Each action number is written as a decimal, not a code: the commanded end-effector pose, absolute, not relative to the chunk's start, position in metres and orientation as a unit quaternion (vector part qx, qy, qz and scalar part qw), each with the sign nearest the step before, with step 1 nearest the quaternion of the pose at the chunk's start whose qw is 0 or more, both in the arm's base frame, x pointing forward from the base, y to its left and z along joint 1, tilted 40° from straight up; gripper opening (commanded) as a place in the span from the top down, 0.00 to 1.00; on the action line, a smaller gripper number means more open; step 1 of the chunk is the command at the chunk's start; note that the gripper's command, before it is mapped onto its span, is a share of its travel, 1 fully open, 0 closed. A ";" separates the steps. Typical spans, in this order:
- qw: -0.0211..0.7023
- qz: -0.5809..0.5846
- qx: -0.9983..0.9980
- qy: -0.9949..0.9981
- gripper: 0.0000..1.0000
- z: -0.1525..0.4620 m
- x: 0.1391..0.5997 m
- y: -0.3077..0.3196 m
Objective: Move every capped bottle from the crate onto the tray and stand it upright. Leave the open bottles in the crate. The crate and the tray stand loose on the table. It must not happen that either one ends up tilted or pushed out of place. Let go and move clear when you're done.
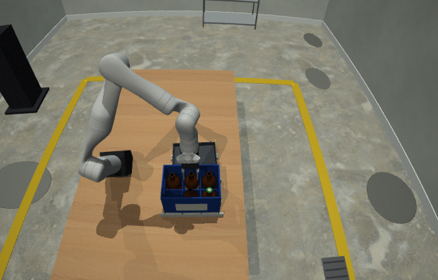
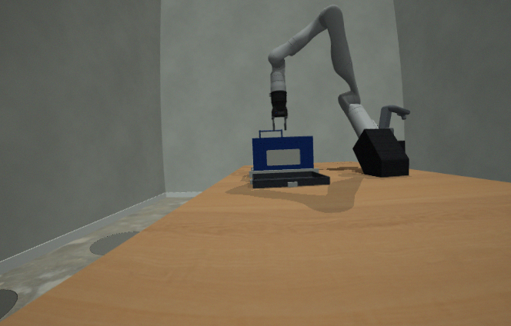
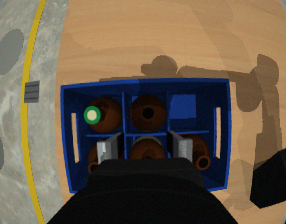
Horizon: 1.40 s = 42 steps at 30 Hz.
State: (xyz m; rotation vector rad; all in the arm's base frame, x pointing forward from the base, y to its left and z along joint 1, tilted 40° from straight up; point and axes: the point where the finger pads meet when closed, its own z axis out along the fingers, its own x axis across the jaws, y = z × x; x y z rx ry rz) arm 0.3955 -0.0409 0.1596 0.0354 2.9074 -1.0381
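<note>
A blue crate (image 1: 196, 190) with six cells stands on the wooden table and holds several brown bottles. One bottle (image 1: 209, 190) in the front right cell has a green cap; it also shows in the wrist view (image 3: 94, 115). The bottle (image 3: 148, 112) beside it shows a dark open mouth. The cell (image 3: 184, 107) beyond that is empty. My gripper (image 1: 190, 172) is open and empty, just above the crate's rim over the middle bottle (image 1: 190, 180) of the row next to the tray. That bottle's top (image 3: 148, 149) lies between my fingers, partly hidden. The dark tray (image 1: 199, 152) stands directly behind the crate and is empty.
The arm's black base (image 1: 120, 162) sits on the table left of the crate. In the exterior view the tray (image 2: 288, 178) lies in front of the crate (image 2: 282, 153), with my gripper (image 2: 279, 123) above. The table's right edge runs close to the crate.
</note>
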 end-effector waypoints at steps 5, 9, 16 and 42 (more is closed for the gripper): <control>0.028 -0.336 0.011 0.941 0.00 0.160 0.396 -0.041; 0.028 -0.336 0.011 0.941 0.00 0.160 0.396 -0.041; 0.028 -0.336 0.011 0.941 0.00 0.160 0.396 -0.041; 0.027 -0.336 0.011 0.941 0.00 0.119 0.395 0.009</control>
